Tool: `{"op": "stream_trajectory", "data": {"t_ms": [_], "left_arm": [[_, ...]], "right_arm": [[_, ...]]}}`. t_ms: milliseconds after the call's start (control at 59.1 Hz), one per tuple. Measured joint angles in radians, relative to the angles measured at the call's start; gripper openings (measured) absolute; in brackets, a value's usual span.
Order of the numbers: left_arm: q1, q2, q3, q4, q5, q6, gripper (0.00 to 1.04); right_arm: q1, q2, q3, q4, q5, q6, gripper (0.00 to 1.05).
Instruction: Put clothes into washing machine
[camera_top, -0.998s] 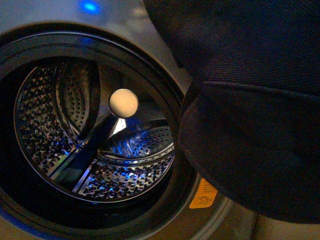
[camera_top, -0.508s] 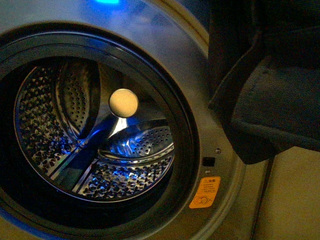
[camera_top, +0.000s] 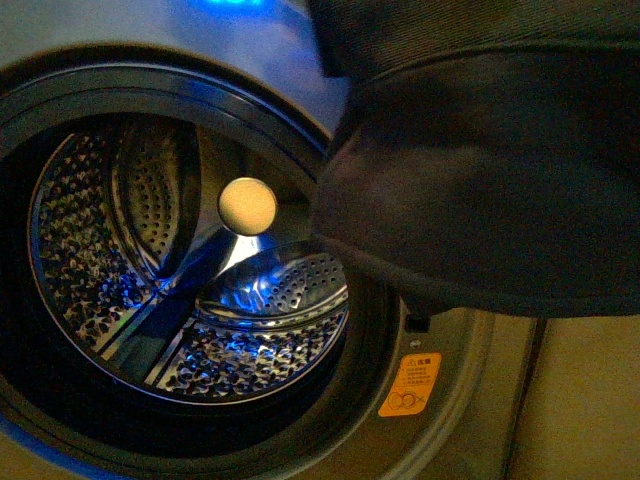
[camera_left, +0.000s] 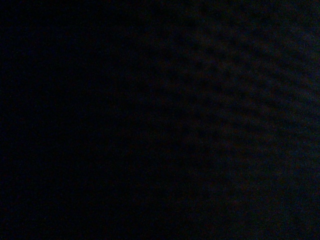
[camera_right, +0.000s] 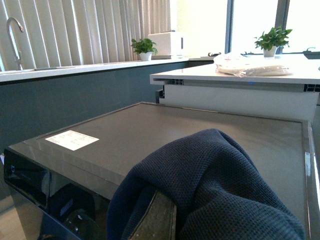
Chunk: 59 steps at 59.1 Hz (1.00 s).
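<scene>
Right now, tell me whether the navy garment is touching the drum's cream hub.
Apart. The front view shows the garment hanging right of the hub, with a strip of drum between them.

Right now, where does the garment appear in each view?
Front view: garment fills the upper right, covering part of the washer opening's rim.
Left wrist view: dark; tells nothing.
Right wrist view: garment bunched nearest the camera, before the washer top.
Shared landmark: the washer, front face in one, flat top in the other.
</scene>
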Motion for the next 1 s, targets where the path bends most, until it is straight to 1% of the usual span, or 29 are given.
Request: {"op": "stream_trajectory", "data": {"t_ms": [68,85,135,186,254,305,372,406,474,508,575,609,626,660,677,711,744,778,795,829,897,914,930,998], "left_arm": [[0.008,0.000,0.000,-0.006,-0.039,0.002,0.97],[0.012,0.000,0.000,-0.008,-0.058,0.000,0.93],[0.018,0.000,0.000,-0.010,-0.081,-0.002,0.88],[0.032,-0.008,-0.006,-0.006,-0.111,-0.006,0.77],[0.045,-0.021,-0.021,0.006,-0.121,-0.015,0.68],[0.058,-0.037,-0.041,0.029,-0.124,-0.022,0.59],[0.076,-0.060,-0.068,0.053,-0.121,-0.036,0.49],[0.082,-0.066,-0.076,0.056,-0.119,-0.043,0.45],[0.102,-0.090,-0.097,0.060,-0.103,-0.054,0.35],[0.109,-0.098,-0.104,0.062,-0.096,-0.057,0.32],[0.129,-0.119,-0.122,0.063,-0.074,-0.076,0.22],[0.135,-0.126,-0.127,0.063,-0.066,-0.080,0.19],[0.142,-0.132,-0.133,0.064,-0.060,-0.081,0.17],[0.149,-0.138,-0.139,0.067,-0.056,-0.084,0.15],[0.155,-0.143,-0.145,0.068,-0.051,-0.089,0.13],[0.163,-0.149,-0.152,0.068,-0.043,-0.093,0.13],[0.177,-0.163,-0.167,0.074,-0.027,-0.098,0.12],[0.185,-0.169,-0.176,0.076,-0.019,-0.100,0.12],[0.193,-0.177,-0.185,0.079,-0.011,-0.102,0.12],[0.200,-0.185,-0.195,0.080,-0.001,-0.106,0.12],[0.233,-0.224,-0.249,0.106,0.052,-0.117,0.12],[0.242,-0.235,-0.267,0.117,0.063,-0.117,0.12],[0.251,-0.246,-0.285,0.126,0.076,-0.121,0.12],[0.282,-0.280,-0.341,0.153,0.115,-0.128,0.12]], "right_arm": [[0.000,0.000,0.000,0.000,0.000,0.000,0.05],[0.000,0.000,0.000,0.000,-0.001,0.000,0.05],[0.000,0.000,-0.001,0.000,-0.001,0.000,0.05],[0.000,0.000,-0.001,0.000,-0.001,0.000,0.05],[0.000,0.000,-0.001,0.000,-0.002,0.000,0.05],[0.000,0.000,-0.001,0.000,-0.002,0.000,0.06],[0.000,0.000,-0.001,0.000,-0.003,0.000,0.17],[0.000,0.000,-0.001,0.000,-0.003,0.000,0.20],[0.000,-0.001,-0.001,0.002,-0.003,0.000,0.31],[0.000,-0.002,-0.001,0.002,-0.003,0.000,0.34],[0.000,-0.003,-0.001,0.002,-0.003,0.001,0.45],[0.000,-0.004,-0.001,0.002,-0.003,0.001,0.49],[0.000,-0.005,-0.001,0.002,-0.003,0.001,0.53],[0.000,-0.005,-0.001,0.002,-0.003,0.001,0.56],[0.000,-0.005,-0.001,0.003,-0.003,0.001,0.59],[0.000,-0.005,-0.001,0.003,-0.003,0.001,0.63],[0.000,-0.005,-0.001,0.003,-0.003,0.001,0.71],[0.000,-0.005,-0.001,0.004,-0.003,0.001,0.73],[0.000,-0.005,-0.001,0.004,-0.003,0.001,0.77],[0.000,-0.005,-0.001,0.004,-0.003,0.001,0.80],[0.000,-0.005,-0.001,0.004,-0.003,0.001,0.95],[0.000,-0.005,-0.001,0.004,-0.003,0.001,0.97],[0.000,-0.005,-0.001,0.004,-0.003,0.003,0.99],[0.000,-0.007,-0.001,0.004,-0.003,0.002,0.97]]}}
